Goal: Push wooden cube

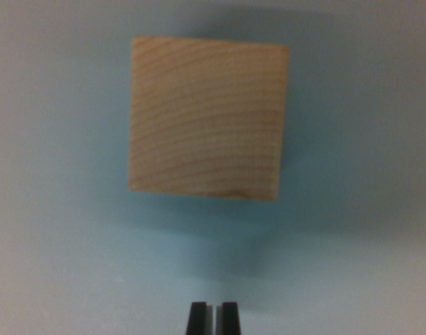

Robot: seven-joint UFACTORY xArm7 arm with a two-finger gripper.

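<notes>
One wooden cube point(207, 117) is sitting on a pale blue-grey surface point(52, 244), filling the upper middle of the wrist view. Its top face is showing curved grain lines, and it is lying slightly skewed, its edges not quite square with the picture. No edge or corner of the surface is showing anywhere, so where the cube stands on it cannot be told — only that bare surface is surrounding it on all sides.

One gripper point(213, 317) is peeking in at the bottom middle of the view. Its two dark fingertips point(196, 317) are standing close together, with only a thin sliver of gap between them, and they are holding nothing. The tips are lying apart from the cube, with a band of bare surface and a soft shadow between them and the cube's near edge.

Judging from this, the approach step is in hand: the gripper is lining up behind the cube, and no contact is being made yet. The next move is calling for a straight advance toward the near face, with the closed tips low enough to meet the side of the block rather than ride over its top. The tips are sitting a little toward the wrist view's right of the near face's middle, and the cube is skewed, so an off-centre push could be turning it rather than sliding it — a small correction first looks wise.
</notes>
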